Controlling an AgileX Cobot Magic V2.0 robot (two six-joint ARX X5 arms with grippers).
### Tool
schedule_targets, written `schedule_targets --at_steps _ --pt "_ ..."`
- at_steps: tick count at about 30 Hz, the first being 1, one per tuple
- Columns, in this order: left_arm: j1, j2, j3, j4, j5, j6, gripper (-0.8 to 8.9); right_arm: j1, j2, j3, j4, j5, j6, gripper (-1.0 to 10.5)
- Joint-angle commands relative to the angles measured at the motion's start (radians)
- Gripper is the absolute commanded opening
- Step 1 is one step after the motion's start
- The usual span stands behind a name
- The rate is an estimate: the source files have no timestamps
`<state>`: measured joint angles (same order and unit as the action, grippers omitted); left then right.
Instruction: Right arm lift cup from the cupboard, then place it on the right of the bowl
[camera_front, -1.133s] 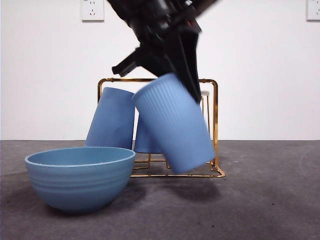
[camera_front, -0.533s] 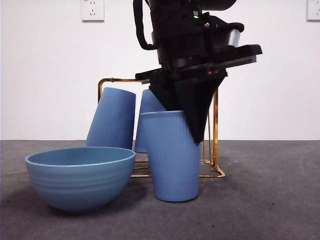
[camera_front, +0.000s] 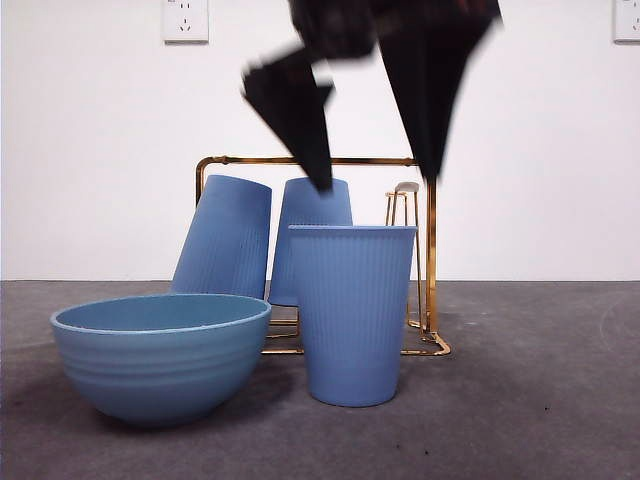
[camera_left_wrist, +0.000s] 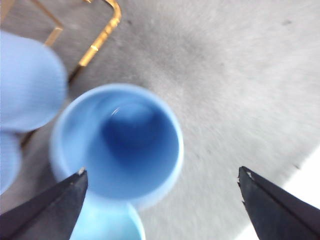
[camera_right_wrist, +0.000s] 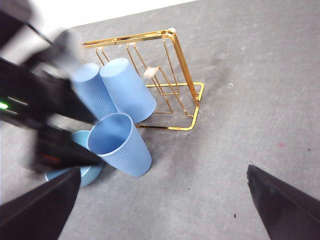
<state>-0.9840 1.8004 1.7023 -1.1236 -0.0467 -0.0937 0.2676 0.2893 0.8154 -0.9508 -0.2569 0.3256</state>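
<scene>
The ribbed blue cup (camera_front: 352, 315) stands upright on the grey table, just right of the light-blue bowl (camera_front: 160, 365) and in front of the gold wire cupboard (camera_front: 432, 250). My left gripper (camera_front: 375, 180) hangs open above the cup's rim, blurred and touching nothing. Its wrist view looks straight down into the cup (camera_left_wrist: 117, 135) between wide-apart jaws (camera_left_wrist: 162, 171), with a bit of the bowl (camera_left_wrist: 107, 225) showing beside it. My right gripper (camera_right_wrist: 164, 169) is open and empty, high and off to the side, looking down on the cup (camera_right_wrist: 120, 145), the bowl (camera_right_wrist: 92, 172) and the cupboard (camera_right_wrist: 182, 65).
Two more blue cups (camera_front: 225, 235) (camera_front: 312, 215) lean upside down on the cupboard's pegs. The left arm (camera_right_wrist: 40, 100) crosses the right wrist view as a dark blur. Bare grey table lies to the right of the cup and the cupboard.
The cup came down tilted in the left gripper, was set upright beside the bowl, and is now let go. The gripper has opened and risen above it.
</scene>
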Motion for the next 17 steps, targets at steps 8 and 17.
schedule_targets --at_steps 8,17 --pt "0.104 -0.375 -0.134 -0.004 -0.016 0.003 4.82 0.003 0.003 0.011 0.007 -0.005 -0.152 6.1" --pt "0.291 -0.914 -0.620 0.197 -0.044 -0.089 4.67 0.003 0.003 0.011 0.007 -0.060 -0.167 6.1"
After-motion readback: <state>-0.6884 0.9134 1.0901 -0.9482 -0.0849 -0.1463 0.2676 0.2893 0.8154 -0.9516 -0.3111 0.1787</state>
